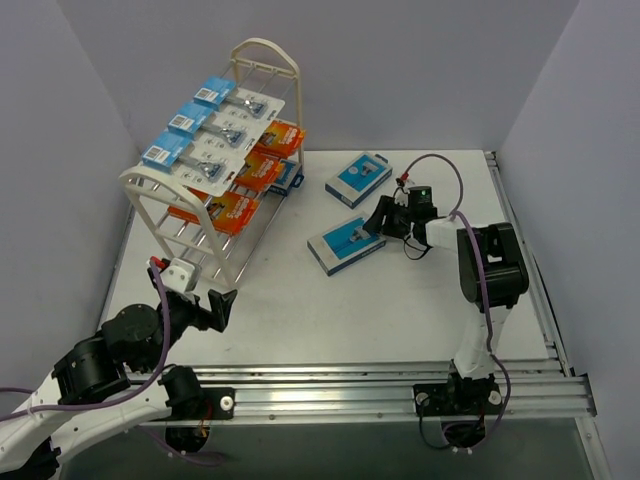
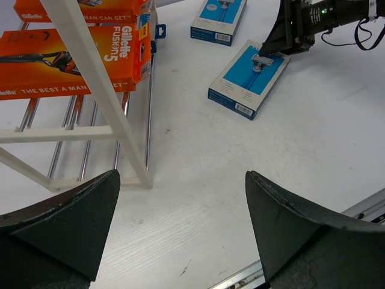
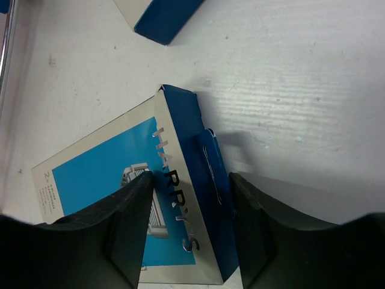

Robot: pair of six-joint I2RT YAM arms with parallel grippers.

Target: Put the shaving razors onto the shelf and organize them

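Right gripper [image 1: 378,224] straddles the end of the blue-and-white box [image 1: 340,248] lying mid-frame; whether it pinches yet I cannot tell. Pickup step: next calls for firm closure, lifting toward the shelf [image 1: 262,42], upper left.

- Top view: bright, even light from overhead. The white table [image 1: 330,300] is nearly washed out, and the shadows under the shelf [image 1: 215,190] are faint and soft-edged.
- Left wrist view: the fingers [image 2: 60,229] of the left gripper [image 2: 181,174] are dark, soft masses along the bottom edge. The orange box [image 2: 72,60] at upper left is crisp and strongly coloured.
- Right wrist view: the fingers [image 3: 120,229] of the right gripper [image 3: 191,177] are black and out of focus at the bottom. The blue-and-white box [image 3: 102,180] throws a soft grey shadow to its right, and its silver lettering glints.
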